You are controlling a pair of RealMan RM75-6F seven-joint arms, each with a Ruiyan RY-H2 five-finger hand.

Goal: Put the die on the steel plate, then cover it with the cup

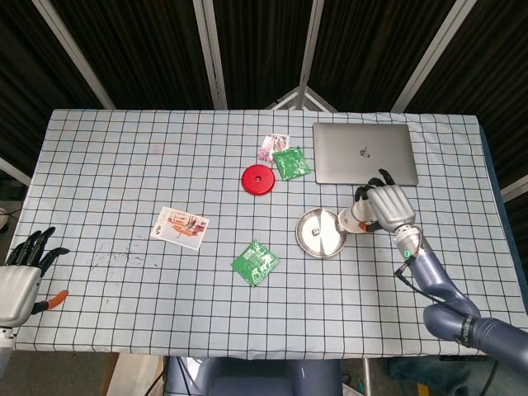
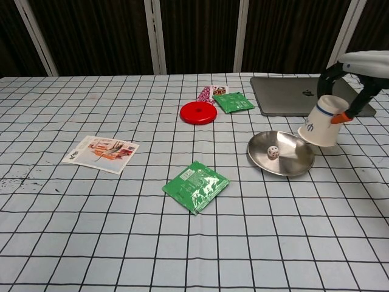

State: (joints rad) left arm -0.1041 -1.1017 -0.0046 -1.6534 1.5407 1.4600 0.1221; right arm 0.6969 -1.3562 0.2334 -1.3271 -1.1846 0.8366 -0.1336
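The small white die [image 2: 273, 152] lies in the round steel plate [image 2: 290, 164], which the head view shows right of the table's middle [image 1: 313, 241]. My right hand [image 1: 388, 205] grips a white paper cup [image 2: 323, 121] mouth down and tilted, lifted off the table just past the plate's right rim. In the head view the cup [image 1: 353, 220] shows beside the plate's right edge. My left hand [image 1: 21, 276] hangs open off the table's near left corner, holding nothing.
A closed grey laptop [image 1: 364, 153] lies behind the plate. A red disc [image 1: 257, 179], a green packet [image 1: 290, 162] and a small pink packet [image 1: 273, 146] sit at centre back. Another green packet [image 1: 255, 262] and a printed card [image 1: 180, 227] lie nearer.
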